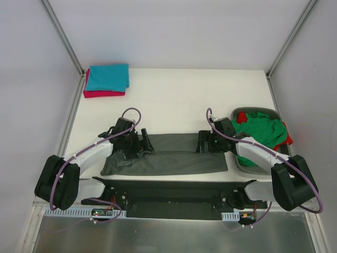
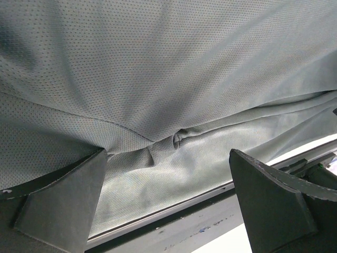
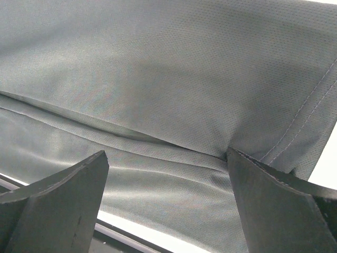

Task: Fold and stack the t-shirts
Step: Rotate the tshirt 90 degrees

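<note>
A dark grey t-shirt (image 1: 168, 158) lies folded into a long band across the table's near edge. My left gripper (image 1: 142, 143) is open, low over the band's left part. In the left wrist view the gripper (image 2: 167, 158) has its fingers spread wide over the grey cloth (image 2: 158, 63), with nothing between them. My right gripper (image 1: 205, 142) is open over the band's right part. In the right wrist view the gripper (image 3: 166, 158) straddles a fold in the cloth (image 3: 158, 63). A folded teal shirt (image 1: 108, 77) lies on a folded red shirt (image 1: 102, 94) at the back left.
A grey basket (image 1: 256, 109) at the right holds a crumpled green shirt (image 1: 260, 132) and some red cloth (image 1: 288, 140). The white table (image 1: 174, 100) stretches behind the grey shirt. A black rail (image 1: 168, 191) runs along the near edge.
</note>
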Available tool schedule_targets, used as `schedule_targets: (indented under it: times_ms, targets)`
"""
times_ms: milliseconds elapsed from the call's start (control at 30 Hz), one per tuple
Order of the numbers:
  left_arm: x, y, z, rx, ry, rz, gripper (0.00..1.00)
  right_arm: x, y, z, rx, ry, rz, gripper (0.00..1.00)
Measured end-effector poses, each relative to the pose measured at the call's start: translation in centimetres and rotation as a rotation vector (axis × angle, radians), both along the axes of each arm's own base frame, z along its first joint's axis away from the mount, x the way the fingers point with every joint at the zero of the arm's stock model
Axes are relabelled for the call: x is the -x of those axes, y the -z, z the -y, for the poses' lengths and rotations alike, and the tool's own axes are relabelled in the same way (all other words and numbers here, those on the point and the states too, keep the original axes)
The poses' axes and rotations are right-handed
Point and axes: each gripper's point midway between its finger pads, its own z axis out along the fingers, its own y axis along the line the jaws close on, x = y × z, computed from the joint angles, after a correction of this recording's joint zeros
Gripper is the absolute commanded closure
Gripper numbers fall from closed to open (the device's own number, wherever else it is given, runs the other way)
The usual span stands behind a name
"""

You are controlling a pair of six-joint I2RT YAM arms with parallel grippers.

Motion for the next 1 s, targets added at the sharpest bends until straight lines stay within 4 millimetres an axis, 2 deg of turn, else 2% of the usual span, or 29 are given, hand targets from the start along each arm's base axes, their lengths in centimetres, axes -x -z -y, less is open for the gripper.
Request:
schedule_targets:
  times_ms: [133,300,400,500,633,800,933,1000]
  targets:
    - [0.0,-0.6,0.2,0.016,0.006,0.018,0.01,0.1,-0.1,0.0,0.001,-0.002,0.001,0.04]
    - [-0.5,-3.6,0.1,0.043,-0.003,0.118,0.01,0.0,-1.7,0.0,-0.02,-0.009,0.051,0.04]
    - [-0.7,-5.2,-0.8,0.024,-0.036,0.184,0.01,-0.2,-2.8,0.0,-0.038,-0.013,0.092,0.04]
    - [-0.5,-5.5,-2.1,-0.02,-0.082,0.207,0.01,-0.3,-3.3,-0.1,-0.044,-0.017,0.112,0.04]
    - [-0.5,-4.6,-3.9,-0.096,-0.166,0.18,0.01,-0.4,-2.8,-0.2,-0.036,-0.02,0.092,0.04]
    - [-0.7,-1.5,-6.3,-0.211,-0.271,0.068,0.01,-1.4,-1.4,-0.9,-0.02,-0.025,0.039,0.04]
    - [-0.9,1.4,-7.1,-0.278,-0.299,-0.032,0.01,-1.8,0.1,-0.9,0.007,-0.015,0.003,0.04]
    - [-2.0,1.6,-7.1,-0.282,-0.314,-0.053,0.01,-1.9,0.4,-0.9,0.013,-0.006,-0.004,0.04]
